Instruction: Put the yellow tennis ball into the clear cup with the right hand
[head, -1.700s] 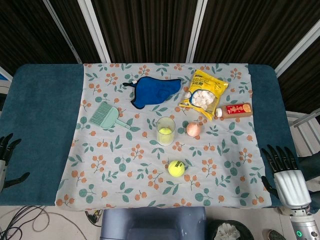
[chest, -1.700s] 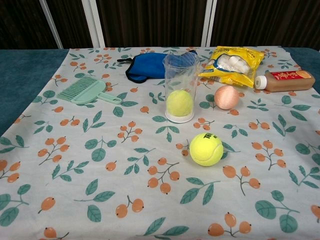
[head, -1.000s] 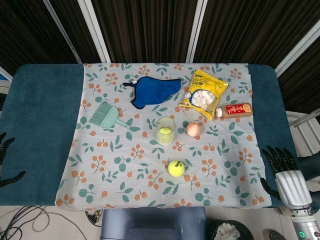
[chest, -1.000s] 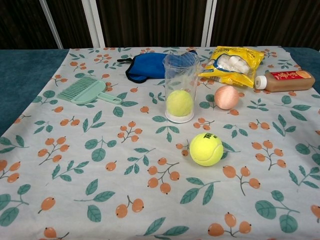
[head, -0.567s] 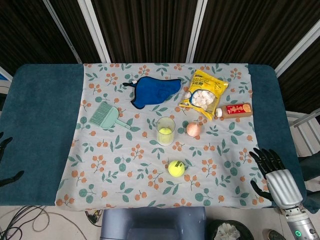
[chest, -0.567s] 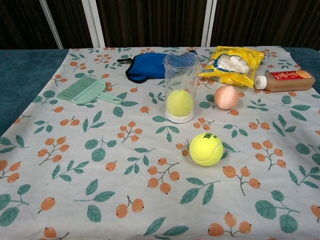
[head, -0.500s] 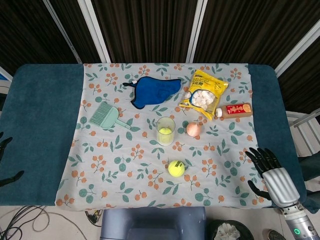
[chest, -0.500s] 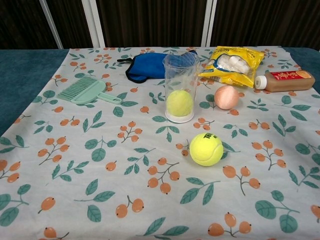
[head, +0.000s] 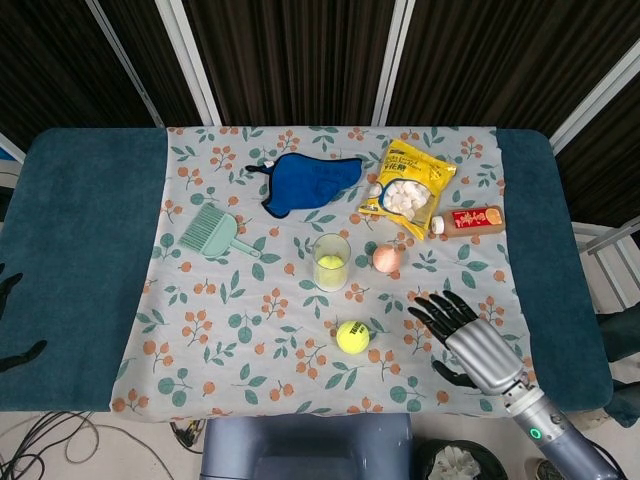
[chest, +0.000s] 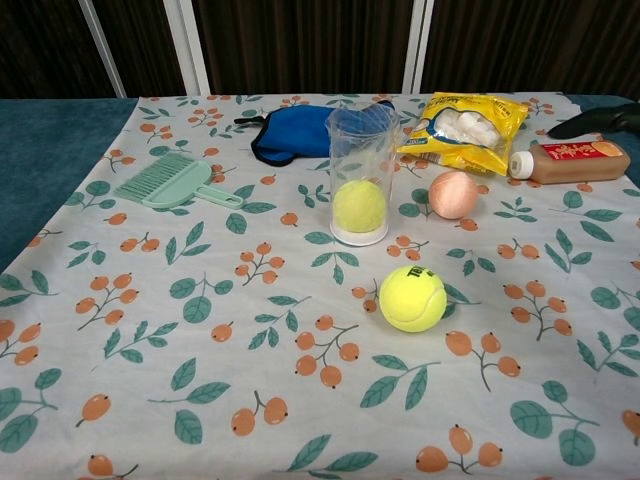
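1 yellow tennis ball (head: 352, 336) lies loose near the table's front edge, outside the clear cup (head: 331, 262). Right hand (head: 468, 342) hovers beside it, fingers spread, empty; grasping remains.

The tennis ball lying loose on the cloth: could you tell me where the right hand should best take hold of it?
Probably from above, fingers spread round the widest part of the tennis ball. It is round, lies free on the cloth, and nothing touches it. The right hand hangs open on its right, so that side is clear; the clear cup stands behind it.
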